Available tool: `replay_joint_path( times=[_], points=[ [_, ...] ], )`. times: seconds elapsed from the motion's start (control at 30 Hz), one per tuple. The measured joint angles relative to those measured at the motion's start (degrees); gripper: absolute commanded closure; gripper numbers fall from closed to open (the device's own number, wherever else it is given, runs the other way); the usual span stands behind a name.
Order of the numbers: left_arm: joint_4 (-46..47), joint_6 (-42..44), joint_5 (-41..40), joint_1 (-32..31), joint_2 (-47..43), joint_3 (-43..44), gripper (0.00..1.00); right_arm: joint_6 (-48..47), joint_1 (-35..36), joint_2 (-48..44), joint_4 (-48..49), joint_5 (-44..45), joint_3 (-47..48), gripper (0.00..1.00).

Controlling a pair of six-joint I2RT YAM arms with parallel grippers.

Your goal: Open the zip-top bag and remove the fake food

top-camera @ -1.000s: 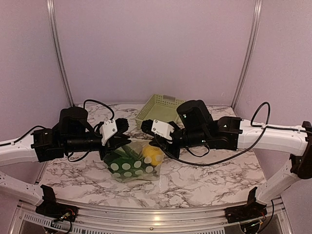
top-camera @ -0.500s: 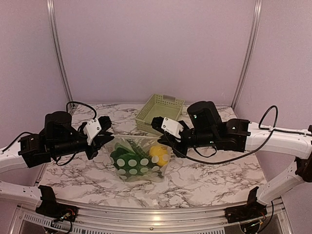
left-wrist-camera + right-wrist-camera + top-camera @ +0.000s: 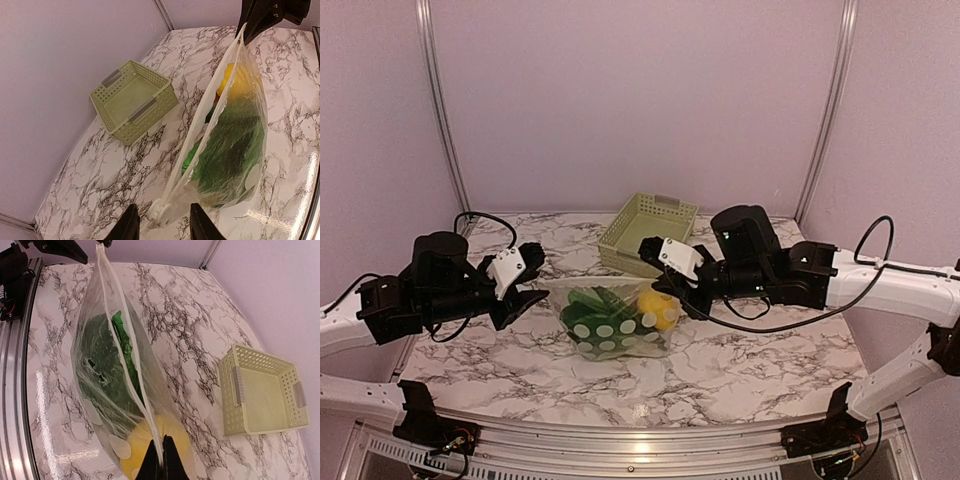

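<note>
The clear zip-top bag (image 3: pixel 617 322) stands on the marble table between my grippers, stretched left to right with its zip strip on top. Inside it are a yellow lemon (image 3: pixel 658 308) and dark green leafy pieces (image 3: pixel 592 316). My right gripper (image 3: pixel 674 291) is shut on the right end of the zip strip (image 3: pixel 131 371), just above the lemon (image 3: pixel 142 447). My left gripper (image 3: pixel 527 279) is open. In the left wrist view the white zip slider (image 3: pixel 159 213) sits between its fingers (image 3: pixel 128 226) without being pinched. The two strip edges look slightly parted along the top.
A pale green slotted basket (image 3: pixel 620 240) stands behind the bag, at the back centre of the table. It also shows in the left wrist view (image 3: pixel 146 120) and the right wrist view (image 3: pixel 229 396). The metal table rail (image 3: pixel 620 440) runs along the front.
My left arm pulled left and stretched the bag out, then its fingers spread apart at the slider. The right gripper and the bag shifted slightly right.
</note>
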Motion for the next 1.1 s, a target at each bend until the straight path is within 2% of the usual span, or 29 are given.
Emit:
replay_joint_path(
  times=[0.03,0.1,0.3,0.5,0.8,0.93,1.1],
  points=[
    [-0.3,-0.1,0.6,0.1,0.5,0.3,0.43,-0.3,0.2,0.2,0.0,0.0,0.1,1.00],
    [-0.4,0.1,1.7,0.0,1.7,0.9,0.36,-0.9,1.0,0.8,-0.1,0.0,0.4,1.00],
    [-1.1,0.6,4.4,-1.6,5.0,4.6,0.33,-2.3,3.6,2.5,-0.2,-0.2,0.8,1.00],
    [-1.5,0.8,7.5,-2.3,6.6,7.6,0.42,-3.2,4.3,2.6,-0.2,-0.4,0.8,1.00],
    [-2.3,1.4,9.7,-2.3,13.3,12.2,0.49,-3.8,4.3,2.6,-0.3,-0.6,0.8,1.00],
    [-2.8,2.1,10.6,-2.3,15.5,12.6,0.51,-3.9,4.3,2.6,-0.3,-0.6,0.8,1.00],
    [-3.2,2.8,11.0,-2.4,17.4,12.7,0.59,-3.9,4.3,2.6,-0.3,-0.6,0.8,1.00]
  ],
)
